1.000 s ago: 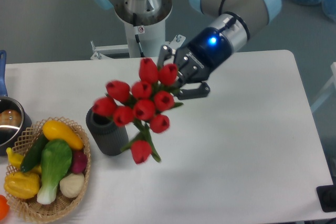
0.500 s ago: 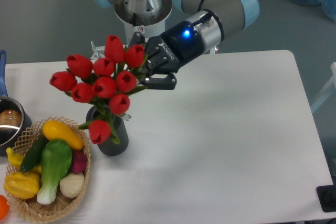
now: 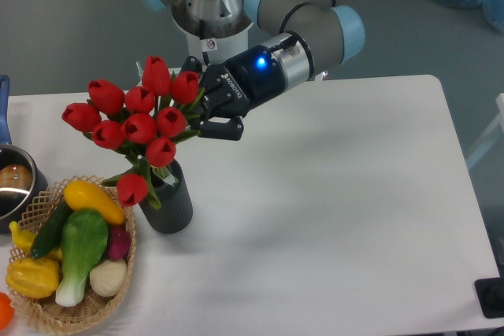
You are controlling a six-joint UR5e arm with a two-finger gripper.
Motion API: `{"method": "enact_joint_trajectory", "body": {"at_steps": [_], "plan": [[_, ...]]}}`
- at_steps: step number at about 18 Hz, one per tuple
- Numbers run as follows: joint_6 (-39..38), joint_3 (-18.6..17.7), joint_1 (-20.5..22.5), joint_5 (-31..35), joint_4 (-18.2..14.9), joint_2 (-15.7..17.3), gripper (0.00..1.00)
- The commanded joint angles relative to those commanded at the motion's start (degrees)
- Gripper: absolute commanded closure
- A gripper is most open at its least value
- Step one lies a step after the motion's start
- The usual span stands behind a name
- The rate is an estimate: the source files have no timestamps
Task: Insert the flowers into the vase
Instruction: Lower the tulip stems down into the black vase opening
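Note:
The flowers (image 3: pixel 138 123), a bunch of red tulips with green stems and leaves, are tilted over the vase (image 3: pixel 169 206), a dark grey ribbed cylinder on the white table. The buds hang above and left of the vase's mouth, which they hide. The stem ends cannot be seen, so I cannot tell whether they are inside it. My gripper (image 3: pixel 203 109) is shut on the bunch at its right side, up and to the right of the vase.
A wicker basket (image 3: pixel 47 316) with yellow and green vegetables stands just left of the vase at the front left. A steel pot (image 3: pixel 14 186) with a blue handle sits at the left edge. The robot base (image 3: pixel 209 29) is behind the table.
My gripper has carried the flowers left and slightly up, from right of the vase to directly over it. In the last half second the bunch moved a little further left.

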Motion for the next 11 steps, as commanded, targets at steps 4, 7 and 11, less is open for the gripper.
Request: {"method": "enact_joint_trajectory", "body": {"at_steps": [4, 7, 11], "plan": [[-0.2, -0.4, -0.3, -0.1, -0.3, 0.8, 0.96], [0.3, -1.2, -0.6, 0.0, -0.2, 0.9, 0.96], [0.6, -2.0, -0.7, 0.3, -0.1, -0.3, 0.96]]}}
